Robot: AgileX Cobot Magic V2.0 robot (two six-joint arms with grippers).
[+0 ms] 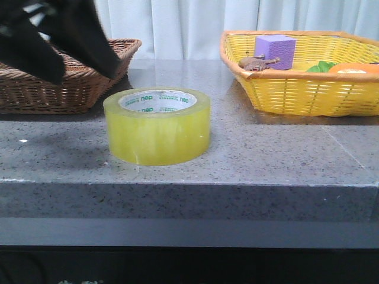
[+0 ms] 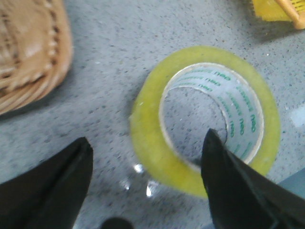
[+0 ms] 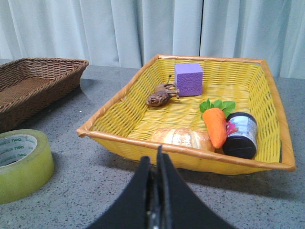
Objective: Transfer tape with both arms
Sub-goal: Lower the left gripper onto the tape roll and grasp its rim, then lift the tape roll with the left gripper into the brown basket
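Front view shows the tape (image 1: 157,125), a fat see-through yellow roll with green letters inside, flat on my table (image 1: 266,154). My left gripper (image 2: 147,183) is wide open; my right gripper (image 3: 155,191) is closed.

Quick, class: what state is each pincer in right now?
Left pincer: open, near the tape, holding nothing.
Right pincer: closed, empty.

Left black angular gripper (image 1: 65,44): blurred, cut off by the front view's top-left corner.
Brown wicker basket (image 1: 71,89): partly hidden behind that gripper.
Translucent yellow tape roll (image 3: 21,164): cropped at the right wrist view's edge.
Green core lettering (image 2: 238,107): clear in the front view.
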